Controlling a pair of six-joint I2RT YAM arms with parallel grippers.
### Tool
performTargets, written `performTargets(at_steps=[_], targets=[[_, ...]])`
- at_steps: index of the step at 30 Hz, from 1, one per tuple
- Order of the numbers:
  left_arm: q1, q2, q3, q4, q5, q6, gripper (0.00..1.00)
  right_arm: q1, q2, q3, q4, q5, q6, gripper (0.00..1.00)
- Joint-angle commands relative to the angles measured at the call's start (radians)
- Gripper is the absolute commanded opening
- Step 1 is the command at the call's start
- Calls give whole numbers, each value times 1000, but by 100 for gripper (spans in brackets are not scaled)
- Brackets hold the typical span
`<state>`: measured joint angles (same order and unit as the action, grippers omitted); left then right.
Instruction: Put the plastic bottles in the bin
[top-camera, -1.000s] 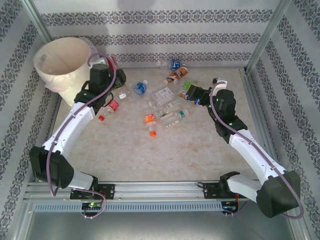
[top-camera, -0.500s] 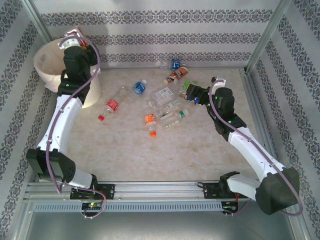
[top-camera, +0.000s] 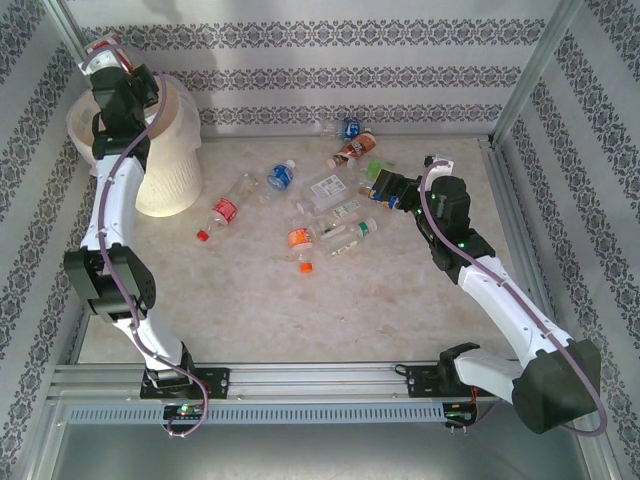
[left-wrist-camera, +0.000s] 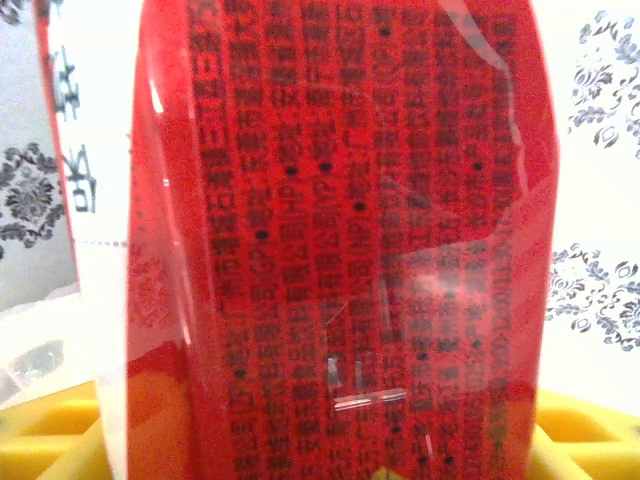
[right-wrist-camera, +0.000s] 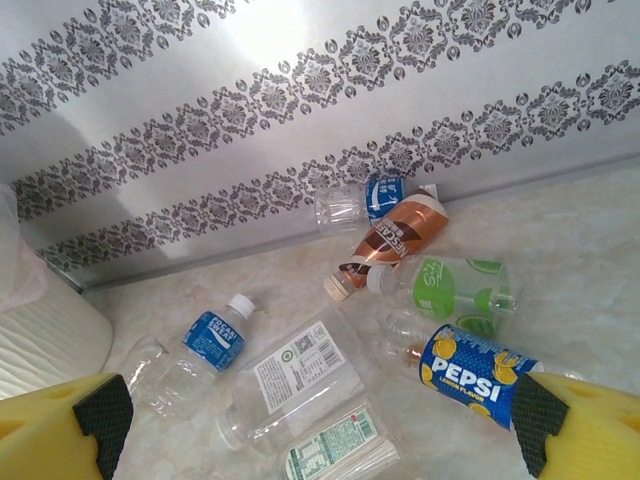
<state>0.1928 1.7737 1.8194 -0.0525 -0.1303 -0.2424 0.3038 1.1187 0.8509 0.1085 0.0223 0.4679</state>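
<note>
Left gripper (top-camera: 103, 62): raised at the upper left of the top view, above the bin (top-camera: 170, 170). It is pinching a red-labelled bottle (left-wrist-camera: 340, 240), with a yellow finger (left-wrist-camera: 50, 440) low on either side of it in the left wrist view.
Step in hand: I judge this to be the drop, with the bottle carried over and about to be let go.
Doing it well: the gripper looks to be over the far side of the bin's mouth, though the top view cannot settle whether it is inside the rim line. Centre it over the opening first, then spread the fingers fully and all at once so the bottle falls straight. A slow release could leave the smooth label clinging to one finger and tip the bottle outward.
Risk: the translucent liner at the rim could catch a bottle that lands on the edge.
Held bottle, looks: the glossy red wrap is covered in small dark print, with a white strip down its left side. It stands roughly upright in the grip, and its cap is out of frame.
Loose bottles (top-camera: 299, 240): scattered on the table (top-camera: 250, 300) at centre and upper centre, with a red-labelled one close to the bin. Most lie on their sides.
Right gripper (top-camera: 378, 185): raised at centre right, fingers spread wide and holding nothing. A blue Pepsi bottle (right-wrist-camera: 475, 365) lies just ahead of it, so it is likely the next pick.
</note>
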Motion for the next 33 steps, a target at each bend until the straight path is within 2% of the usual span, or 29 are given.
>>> performTargets(at_steps=[1, 11, 15, 21, 27, 33], targets=[[25, 51, 86, -70, 95, 16, 67, -2, -10, 8, -12, 24, 1, 98], [66, 190, 224, -190, 319, -6, 70, -2, 2, 28, -52, 22, -7, 98], [65, 224, 252, -221, 415, -28, 73, -1, 21, 47, -79, 12, -7, 98], [65, 242, 262, -233, 493, -75, 80, 0, 60, 79, -108, -29, -12, 98], [64, 236, 273, -252, 518, -84, 91, -7, 85, 80, -111, -27, 9, 98], [65, 222, 273, -289, 488, -73, 99, -52, 95, 53, -116, -45, 58, 98]])
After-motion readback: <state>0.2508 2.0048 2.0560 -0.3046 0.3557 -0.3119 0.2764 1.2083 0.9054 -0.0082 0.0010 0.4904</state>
